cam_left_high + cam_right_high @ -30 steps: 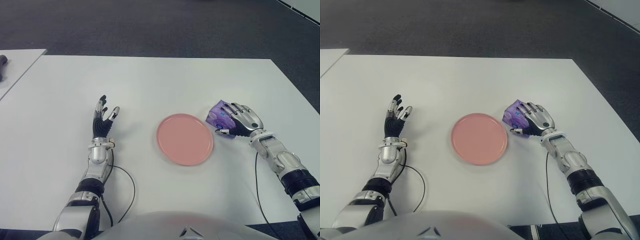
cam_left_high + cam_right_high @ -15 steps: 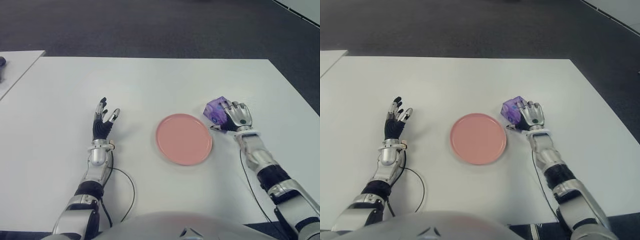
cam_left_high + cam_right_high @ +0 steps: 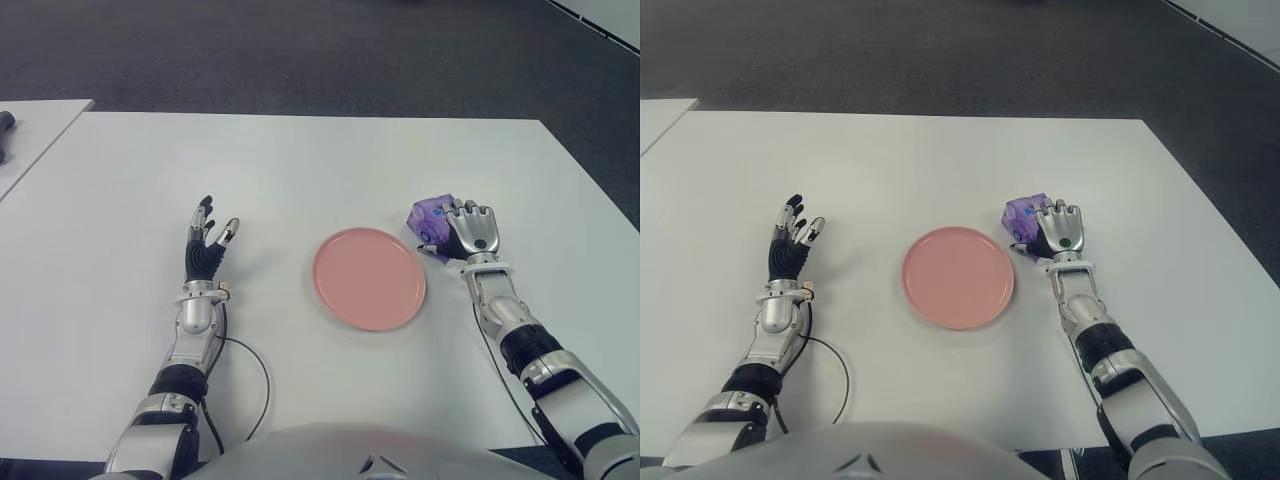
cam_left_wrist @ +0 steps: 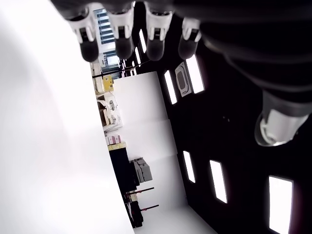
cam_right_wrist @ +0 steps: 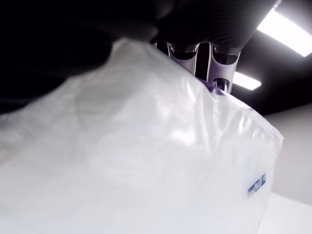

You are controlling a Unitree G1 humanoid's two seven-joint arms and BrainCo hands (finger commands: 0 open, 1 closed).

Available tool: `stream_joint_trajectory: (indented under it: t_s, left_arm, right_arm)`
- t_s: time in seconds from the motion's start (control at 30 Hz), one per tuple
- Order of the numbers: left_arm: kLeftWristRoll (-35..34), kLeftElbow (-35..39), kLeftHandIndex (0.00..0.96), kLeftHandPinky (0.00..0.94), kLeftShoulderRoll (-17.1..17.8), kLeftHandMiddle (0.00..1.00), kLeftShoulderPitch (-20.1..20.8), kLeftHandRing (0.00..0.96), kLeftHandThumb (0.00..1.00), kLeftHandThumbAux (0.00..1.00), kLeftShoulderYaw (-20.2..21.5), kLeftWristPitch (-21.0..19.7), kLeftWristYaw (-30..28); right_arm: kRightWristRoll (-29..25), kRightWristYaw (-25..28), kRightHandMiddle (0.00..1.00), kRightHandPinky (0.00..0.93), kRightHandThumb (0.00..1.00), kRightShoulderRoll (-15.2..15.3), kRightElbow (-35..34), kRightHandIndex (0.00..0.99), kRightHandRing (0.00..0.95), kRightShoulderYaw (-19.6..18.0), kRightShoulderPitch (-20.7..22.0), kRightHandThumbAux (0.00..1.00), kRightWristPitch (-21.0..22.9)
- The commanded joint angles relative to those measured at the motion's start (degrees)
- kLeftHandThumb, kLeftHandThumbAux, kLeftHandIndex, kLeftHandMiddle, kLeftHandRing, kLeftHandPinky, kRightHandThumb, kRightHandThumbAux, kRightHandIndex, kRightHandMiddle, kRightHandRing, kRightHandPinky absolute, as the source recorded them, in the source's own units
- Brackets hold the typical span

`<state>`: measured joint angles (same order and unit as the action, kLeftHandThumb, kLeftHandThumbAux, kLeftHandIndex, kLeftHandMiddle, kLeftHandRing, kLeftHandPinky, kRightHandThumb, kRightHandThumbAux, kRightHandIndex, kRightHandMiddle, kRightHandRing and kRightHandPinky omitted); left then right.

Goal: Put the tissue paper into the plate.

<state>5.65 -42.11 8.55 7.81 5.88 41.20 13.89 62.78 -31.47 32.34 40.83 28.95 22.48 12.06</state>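
Note:
A purple pack of tissue paper (image 3: 432, 217) sits in my right hand (image 3: 466, 232), whose fingers are curled around it, just right of the pink plate (image 3: 369, 278). The right wrist view is filled by the pack's shiny wrapper (image 5: 146, 161) pressed against the palm, with fingertips (image 5: 214, 61) over its far edge. The pack is held a little above the white table (image 3: 300, 170), near the plate's right rim. My left hand (image 3: 206, 245) shows left of the plate, its fingers spread and holding nothing.
A second white table (image 3: 30, 130) stands at the far left with a dark object (image 3: 5, 125) on its edge. A black cable (image 3: 245, 385) loops by my left forearm. Dark carpet lies beyond the table's far and right edges.
My right hand has turned upright with the tissue pack in its grip and drawn slightly toward the plate's right rim. The left hand has barely moved.

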Motion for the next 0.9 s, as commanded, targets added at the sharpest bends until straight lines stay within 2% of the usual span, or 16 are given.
stream_joint_trajectory:
  t_s: [0.03,0.07,0.1,0.17,0.27,0.4,0.43,0.57,0.9]
  left_arm:
    - [0.5,-0.1,0.0,0.0,-0.7,0.0,-2.4,0.0,0.0,0.467,-0.2,-1.7,0.0]
    - [0.5,0.0,0.0,0.0,-0.7,0.0,-2.4,0.0,0.0,0.469,-0.2,-1.7,-0.1]
    - [0.4,0.0,0.0,0.0,-0.7,0.0,-2.5,0.0,0.0,0.469,-0.2,-1.7,-0.1]
    - [0.5,0.2,0.0,0.0,-0.7,0.0,-2.5,0.0,0.0,0.469,-0.2,-1.8,-0.1]
    - [0.8,0.4,0.0,0.0,-0.8,0.0,-2.6,0.0,0.0,0.466,-0.3,-2.0,0.2]
    - [0.9,0.9,0.0,0.0,-1.0,0.0,-2.8,0.0,0.0,0.463,-0.4,-2.2,0.3]
    - [0.9,1.0,0.0,0.0,-1.1,0.0,-2.8,0.0,0.0,0.463,-0.4,-2.2,0.3]
    - [1.0,1.1,0.0,0.0,-1.2,0.0,-2.9,0.0,0.0,0.457,-0.5,-2.0,0.3]
    - [1.1,1.5,0.0,0.0,-1.6,0.0,-3.1,0.0,0.0,0.449,-0.5,-2.4,0.6]
  right_arm:
    - [0.2,1.4,0.374,0.529,1.0,-3.4,11.4,0.26,0.481,5.5,-5.1,0.675,-2.8]
    - [-0.1,0.9,0.373,0.529,1.0,-3.6,11.9,0.262,0.482,5.4,-4.9,0.675,-3.1]
    - [-0.4,0.5,0.384,0.616,1.0,-3.7,12.3,0.263,0.498,5.4,-4.7,0.664,-3.2]
    - [-0.9,-0.1,0.392,0.692,1.0,-3.9,13.0,0.264,0.511,5.4,-4.5,0.655,-3.6]
    - [-1.5,0.0,0.397,0.746,1.0,-3.6,11.8,0.271,0.518,5.7,-4.8,0.649,-3.7]
    - [-2.0,-0.4,0.399,0.763,1.0,-3.2,11.2,0.311,0.517,6.2,-5.0,0.647,-4.1]
    - [-2.1,-0.5,0.398,0.765,0.981,-3.1,11.2,0.357,0.515,6.3,-5.0,0.654,-4.2]
    - [-2.5,-0.9,0.395,0.776,0.957,-2.9,11.0,0.416,0.512,6.6,-5.0,0.664,-4.4]
    - [-4.0,-2.1,0.402,0.778,0.951,-1.8,10.0,0.441,0.534,6.6,-5.4,0.663,-6.7]
